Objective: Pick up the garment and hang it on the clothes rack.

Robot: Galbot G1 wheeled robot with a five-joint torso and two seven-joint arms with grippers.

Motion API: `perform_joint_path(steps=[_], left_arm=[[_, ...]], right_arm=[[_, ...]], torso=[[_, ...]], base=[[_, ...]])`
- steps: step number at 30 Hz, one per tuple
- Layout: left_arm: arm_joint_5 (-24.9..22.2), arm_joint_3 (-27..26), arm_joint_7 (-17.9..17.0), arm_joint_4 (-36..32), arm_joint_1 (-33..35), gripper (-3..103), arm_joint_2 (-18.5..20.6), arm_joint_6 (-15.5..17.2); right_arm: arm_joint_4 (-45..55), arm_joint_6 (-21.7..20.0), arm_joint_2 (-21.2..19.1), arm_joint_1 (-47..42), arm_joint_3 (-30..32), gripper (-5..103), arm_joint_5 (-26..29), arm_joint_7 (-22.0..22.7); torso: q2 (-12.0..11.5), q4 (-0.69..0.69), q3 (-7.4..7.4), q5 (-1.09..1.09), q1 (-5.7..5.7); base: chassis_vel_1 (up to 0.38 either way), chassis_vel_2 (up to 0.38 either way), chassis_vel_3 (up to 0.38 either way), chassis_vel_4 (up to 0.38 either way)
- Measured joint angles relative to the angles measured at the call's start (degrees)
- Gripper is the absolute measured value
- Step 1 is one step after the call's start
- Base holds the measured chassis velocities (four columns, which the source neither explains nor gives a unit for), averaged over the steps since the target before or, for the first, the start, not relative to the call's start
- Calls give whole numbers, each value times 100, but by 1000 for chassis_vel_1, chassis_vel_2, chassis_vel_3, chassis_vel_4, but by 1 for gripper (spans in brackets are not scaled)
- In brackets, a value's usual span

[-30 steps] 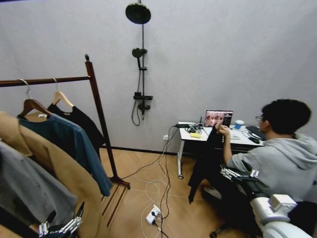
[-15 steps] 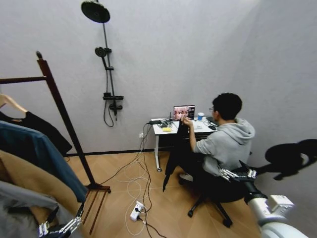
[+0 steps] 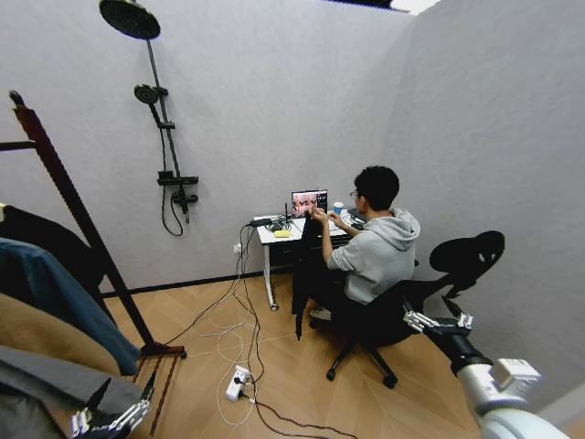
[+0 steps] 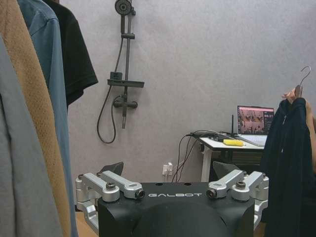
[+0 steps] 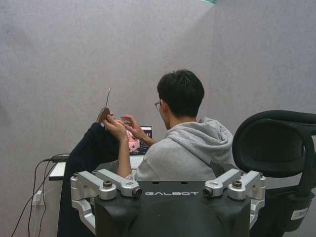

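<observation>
Head view has swung right; seated person's hand (image 3: 319, 215) holds garment (image 3: 305, 274); both grippers spread.

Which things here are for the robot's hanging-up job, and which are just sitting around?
For the job:
the garment, dark, held up on its hanger by a person's hand
the clothes rack

Just around:
shower pole
laptop
office chair
power strip
teal-blue shirt

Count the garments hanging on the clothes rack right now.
4 show: on the clothes rack, a black top nearest the post, then a blue shirt, a tan one and a grey one. More may hang past the edge.
</observation>
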Motion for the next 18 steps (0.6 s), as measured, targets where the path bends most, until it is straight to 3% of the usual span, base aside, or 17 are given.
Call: perform_joint_path(steps=[18], left_arm=[[0,0,0,0,0,100,0,0]], right_arm=[[-220,20,-88,248,-213,100,-46,-24]], torso=[[0,0,0,0,0]], base=[[120,-71,-65,116]])
